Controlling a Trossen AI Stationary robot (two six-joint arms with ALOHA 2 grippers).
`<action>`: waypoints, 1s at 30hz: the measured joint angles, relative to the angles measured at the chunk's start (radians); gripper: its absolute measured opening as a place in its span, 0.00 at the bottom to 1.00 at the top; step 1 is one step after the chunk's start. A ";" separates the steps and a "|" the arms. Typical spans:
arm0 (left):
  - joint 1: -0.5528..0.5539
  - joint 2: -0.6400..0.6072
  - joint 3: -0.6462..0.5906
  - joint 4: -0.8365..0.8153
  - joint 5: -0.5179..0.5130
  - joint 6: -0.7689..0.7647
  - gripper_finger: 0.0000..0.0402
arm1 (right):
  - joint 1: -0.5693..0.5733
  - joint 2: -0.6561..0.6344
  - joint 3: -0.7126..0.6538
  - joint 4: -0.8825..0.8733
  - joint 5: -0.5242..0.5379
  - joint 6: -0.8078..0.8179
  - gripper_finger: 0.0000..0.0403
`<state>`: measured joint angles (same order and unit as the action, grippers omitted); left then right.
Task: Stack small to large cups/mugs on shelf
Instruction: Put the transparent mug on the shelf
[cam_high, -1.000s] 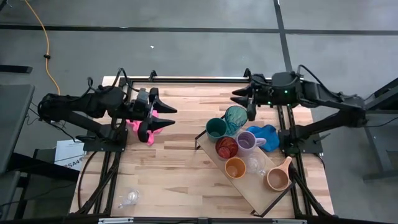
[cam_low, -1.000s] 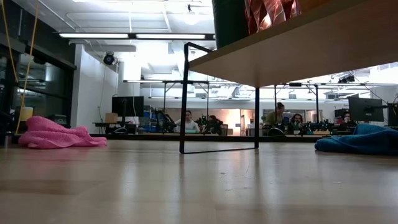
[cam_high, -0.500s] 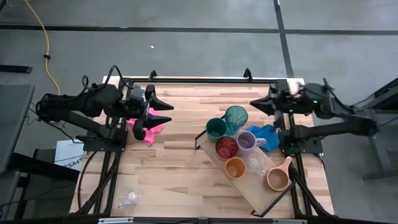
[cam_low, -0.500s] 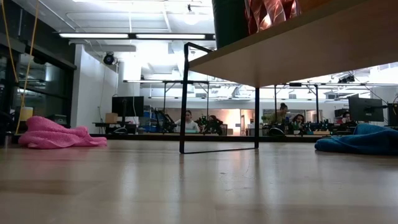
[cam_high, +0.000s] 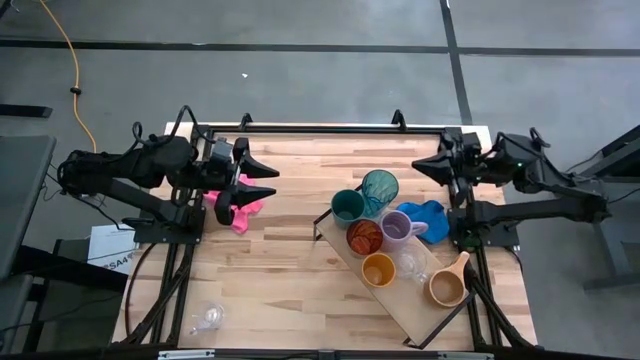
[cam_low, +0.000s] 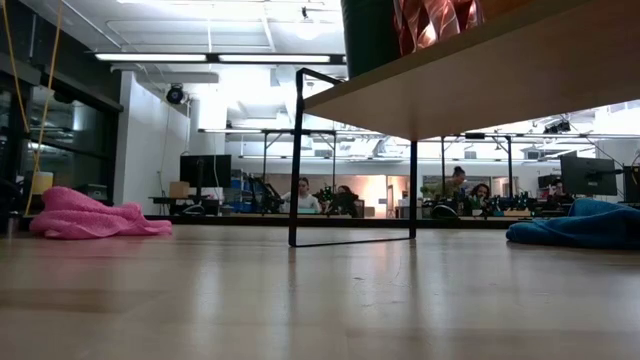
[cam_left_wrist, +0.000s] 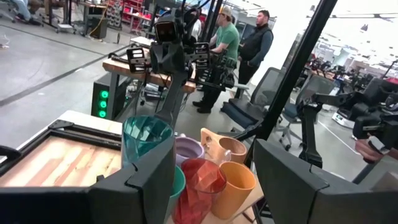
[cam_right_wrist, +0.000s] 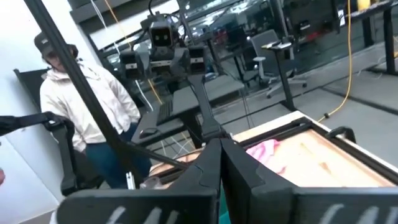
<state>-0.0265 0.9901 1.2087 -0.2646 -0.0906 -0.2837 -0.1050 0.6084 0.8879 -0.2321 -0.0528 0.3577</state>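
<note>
The shelf (cam_high: 432, 318) lies slantwise on the table's right half. On it stand a teal tumbler (cam_high: 379, 187), a green cup (cam_high: 347, 207), a red glass (cam_high: 364, 237), a purple mug (cam_high: 398, 227), an orange cup (cam_high: 378, 270), a clear glass (cam_high: 410, 265) and a tan mug (cam_high: 447, 288). Another clear glass (cam_high: 207, 318) rests on the table near its front left corner. My left gripper (cam_high: 272, 183) hovers open over the table's left part, pointing level at the cups (cam_left_wrist: 146, 140). My right gripper (cam_high: 417, 166) is shut, high at the far right, with nothing in it.
A pink cloth (cam_high: 240, 207) lies under my left gripper, and a blue cloth (cam_high: 427, 214) lies beside the shelf's far end. The shelf's black frame legs (cam_low: 297, 160) stand on the tabletop. People sit and stand in the room beyond the table.
My right gripper has drawn back from above the teal tumbler toward the table's right edge, levelled out, and shut its fingers on nothing. The cups stand as before.
</note>
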 joint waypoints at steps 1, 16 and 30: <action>0.000 0.000 0.000 0.001 0.000 0.001 0.51 | 0.000 0.001 0.000 -0.006 -0.001 0.002 0.00; 0.000 0.018 0.000 -0.135 -0.007 -0.119 0.51 | 0.000 0.004 0.001 -0.039 -0.004 -0.007 0.00; -0.547 0.313 -0.001 -0.732 0.049 -0.644 0.51 | 0.000 0.031 0.001 -0.082 -0.004 -0.048 0.00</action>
<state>-0.5736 1.3031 1.2075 -0.9961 -0.0413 -0.9273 -0.1048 0.6399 0.8890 -0.3141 -0.0568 0.3099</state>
